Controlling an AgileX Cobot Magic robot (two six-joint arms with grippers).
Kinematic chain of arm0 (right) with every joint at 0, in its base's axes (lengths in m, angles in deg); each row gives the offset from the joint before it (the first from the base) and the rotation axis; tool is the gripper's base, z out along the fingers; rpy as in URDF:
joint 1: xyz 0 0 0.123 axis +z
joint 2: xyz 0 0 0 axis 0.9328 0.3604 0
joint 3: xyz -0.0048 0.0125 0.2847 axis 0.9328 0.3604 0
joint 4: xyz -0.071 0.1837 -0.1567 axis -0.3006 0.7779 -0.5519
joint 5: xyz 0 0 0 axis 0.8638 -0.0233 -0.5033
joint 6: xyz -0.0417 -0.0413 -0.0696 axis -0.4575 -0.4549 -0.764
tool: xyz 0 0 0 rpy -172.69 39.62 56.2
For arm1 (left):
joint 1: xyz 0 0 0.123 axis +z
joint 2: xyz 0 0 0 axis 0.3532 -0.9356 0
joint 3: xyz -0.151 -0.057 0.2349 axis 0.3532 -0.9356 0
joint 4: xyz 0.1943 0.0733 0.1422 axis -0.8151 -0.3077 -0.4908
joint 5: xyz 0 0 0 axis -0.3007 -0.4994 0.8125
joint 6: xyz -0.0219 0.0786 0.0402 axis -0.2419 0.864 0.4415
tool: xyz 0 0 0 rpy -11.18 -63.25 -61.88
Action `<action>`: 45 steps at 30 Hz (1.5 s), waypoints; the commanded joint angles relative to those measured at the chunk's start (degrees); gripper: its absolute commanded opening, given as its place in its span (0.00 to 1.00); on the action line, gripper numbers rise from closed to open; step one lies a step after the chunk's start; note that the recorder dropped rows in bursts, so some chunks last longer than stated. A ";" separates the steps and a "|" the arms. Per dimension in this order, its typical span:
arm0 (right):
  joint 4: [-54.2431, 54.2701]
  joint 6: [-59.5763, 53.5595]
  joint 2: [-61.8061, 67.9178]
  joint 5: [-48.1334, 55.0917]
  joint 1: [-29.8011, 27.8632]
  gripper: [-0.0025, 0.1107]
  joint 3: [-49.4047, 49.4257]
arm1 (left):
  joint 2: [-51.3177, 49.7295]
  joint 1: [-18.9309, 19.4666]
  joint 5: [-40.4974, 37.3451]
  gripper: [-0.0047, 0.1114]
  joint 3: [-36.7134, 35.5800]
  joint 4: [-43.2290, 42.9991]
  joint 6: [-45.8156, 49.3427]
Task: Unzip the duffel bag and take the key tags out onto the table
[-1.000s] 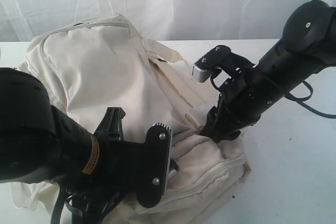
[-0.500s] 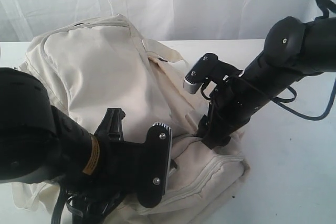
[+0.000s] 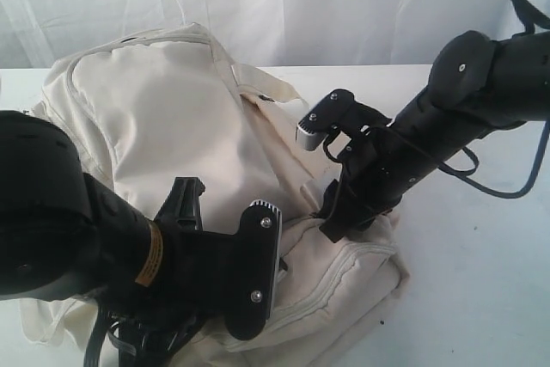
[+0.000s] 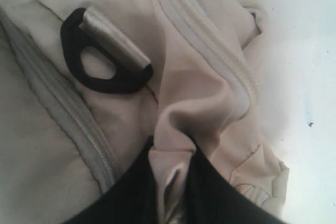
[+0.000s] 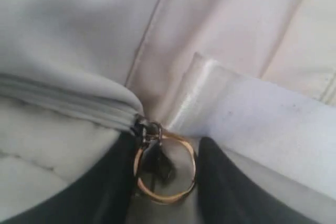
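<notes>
Duffel bag [image 3: 172, 118] fills the left and centre of the exterior view, on the table [image 3: 481, 298]; the right gripper [image 3: 335, 228] meets its crease at centre, fingertips hidden. Left wrist view: the left gripper [image 4: 170, 182] pinches a fabric fold near the black D-ring [image 4: 105, 85] — hold it taut. Right wrist view: the jaws stand apart around the gold ring [image 5: 193, 169] on the zip [image 5: 68, 106] — close squarely, then pull along the zip line. Key tags are nowhere visible.

Matt cream cloth makes the duffel bag [image 3: 172, 126]; its strap [image 5: 252, 114] is shiny white, the D-ring [image 4: 116, 84] matt black, the zip's ring [image 5: 163, 199] polished brassy metal, the desk [image 3: 481, 298] smooth.
</notes>
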 commanded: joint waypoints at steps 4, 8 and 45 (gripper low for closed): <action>1.02 -0.25 -5.62 -0.48 -0.01 0.02 -1.17 | 0.42 0.21 -1.83 0.04 -0.39 -0.05 -0.53; 2.05 0.12 -7.83 -0.25 -0.01 0.02 -1.50 | 0.42 0.21 -1.83 0.04 -0.39 -0.05 -0.53; 16.88 -0.35 -11.79 13.39 -0.01 0.02 -4.09 | 0.42 0.21 -5.08 0.04 -0.39 -1.64 -0.20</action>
